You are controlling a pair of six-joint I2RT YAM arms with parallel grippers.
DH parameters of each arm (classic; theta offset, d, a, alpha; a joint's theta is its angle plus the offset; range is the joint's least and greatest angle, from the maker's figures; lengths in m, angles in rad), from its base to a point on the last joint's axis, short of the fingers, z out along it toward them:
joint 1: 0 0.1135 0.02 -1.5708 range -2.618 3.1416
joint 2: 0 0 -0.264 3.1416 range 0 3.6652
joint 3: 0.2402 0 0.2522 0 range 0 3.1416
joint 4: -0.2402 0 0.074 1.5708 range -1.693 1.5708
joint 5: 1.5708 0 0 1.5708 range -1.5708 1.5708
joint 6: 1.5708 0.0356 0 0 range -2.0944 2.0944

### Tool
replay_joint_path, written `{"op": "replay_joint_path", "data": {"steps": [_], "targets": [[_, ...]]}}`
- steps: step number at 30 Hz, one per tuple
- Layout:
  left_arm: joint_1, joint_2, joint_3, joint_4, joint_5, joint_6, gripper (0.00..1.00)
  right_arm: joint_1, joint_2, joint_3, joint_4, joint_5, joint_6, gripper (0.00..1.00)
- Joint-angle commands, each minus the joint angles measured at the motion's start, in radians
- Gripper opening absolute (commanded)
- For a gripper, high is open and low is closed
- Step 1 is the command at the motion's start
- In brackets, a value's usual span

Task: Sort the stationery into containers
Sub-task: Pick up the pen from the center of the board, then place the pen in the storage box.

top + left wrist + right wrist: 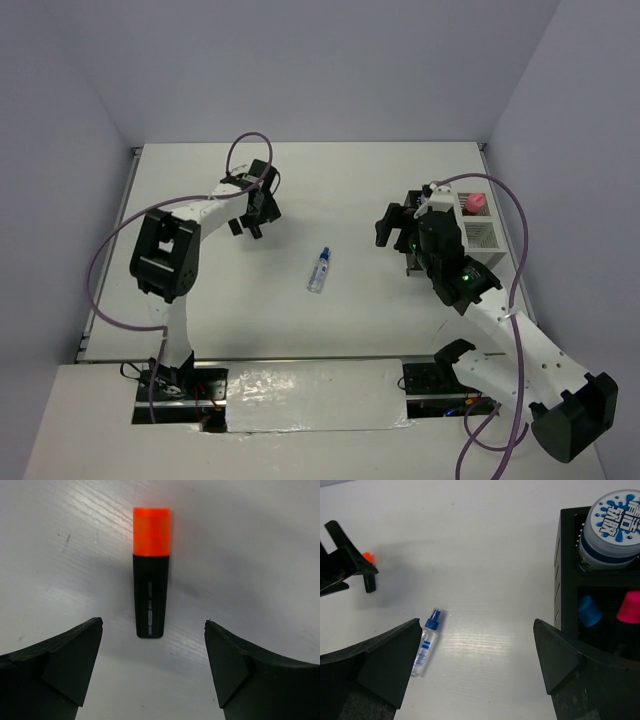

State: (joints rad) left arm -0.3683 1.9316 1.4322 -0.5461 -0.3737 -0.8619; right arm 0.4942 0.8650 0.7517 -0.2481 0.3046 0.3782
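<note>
Grasping target: orange-capped marker (pixel 150 575) lay centred under your left gripper (pixel 153 625).
Jaws: left stood apart; right gripper (pixel 477 622) likewise.
Advice: you needed a straight descent, closing across the barrel.

Soft, even light falls from overhead, so the white table (pixel 340 190) is bright with only faint, fuzzy-edged shadows, and a shiny strip (pixel 310 385) at its near edge throws back glare. Up close the orange-capped marker (pixel 150 580) is crisp, its cap almost glowing, while the dark fingers (pixel 65 672) nearest the lens go soft.
</note>
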Motion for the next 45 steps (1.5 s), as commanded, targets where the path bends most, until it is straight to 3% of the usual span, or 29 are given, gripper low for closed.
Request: {"op": "replay_joint_path", "data": {"steps": [1, 4, 10, 11, 14, 17, 24, 28, 31, 35, 39, 45], "targets": [[0.017, 0.096, 0.105, -0.164, -0.083, -0.078, 0.95, 0.012, -0.017, 0.041, -0.020, -0.033, 0.010, 1.00], [0.019, 0.147, 0.105, -0.147, -0.077, -0.078, 0.92, 0.015, -0.038, 0.046, -0.034, -0.033, 0.007, 1.00], [0.038, 0.156, 0.014, -0.078, -0.041, -0.085, 0.66, 0.015, -0.083, 0.060, -0.057, -0.042, 0.001, 1.00], [0.040, 0.156, 0.002, -0.059, -0.036, -0.081, 0.49, 0.017, -0.087, 0.063, -0.060, -0.044, 0.001, 1.00], [0.040, 0.142, -0.038, -0.046, -0.030, -0.075, 0.13, 0.017, -0.106, 0.063, -0.051, -0.071, 0.007, 1.00], [0.034, 0.048, -0.153, 0.047, 0.010, -0.028, 0.00, 0.015, -0.098, 0.037, 0.013, -0.195, 0.021, 1.00], [-0.070, -0.386, -0.527, 0.461, 0.191, 0.176, 0.00, 0.020, 0.009, -0.014, 0.222, -0.366, 0.212, 1.00], [-0.174, -0.665, -0.676, 0.639, 0.272, 0.270, 0.00, 0.078, 0.081, -0.017, 0.329, -0.323, 0.327, 1.00], [-0.233, -0.791, -0.754, 0.711, 0.327, 0.316, 0.00, 0.171, 0.167, 0.055, 0.328, -0.236, 0.347, 1.00], [-0.254, -0.890, -0.814, 0.747, 0.396, 0.325, 0.00, 0.315, 0.267, 0.178, 0.277, -0.096, 0.353, 1.00], [-0.265, -0.945, -0.826, 0.779, 0.472, 0.325, 0.00, 0.383, 0.365, 0.242, 0.256, 0.010, 0.373, 1.00], [-0.274, -1.005, -0.846, 0.816, 0.529, 0.322, 0.00, 0.409, 0.457, 0.288, 0.276, 0.008, 0.375, 0.95]]}}
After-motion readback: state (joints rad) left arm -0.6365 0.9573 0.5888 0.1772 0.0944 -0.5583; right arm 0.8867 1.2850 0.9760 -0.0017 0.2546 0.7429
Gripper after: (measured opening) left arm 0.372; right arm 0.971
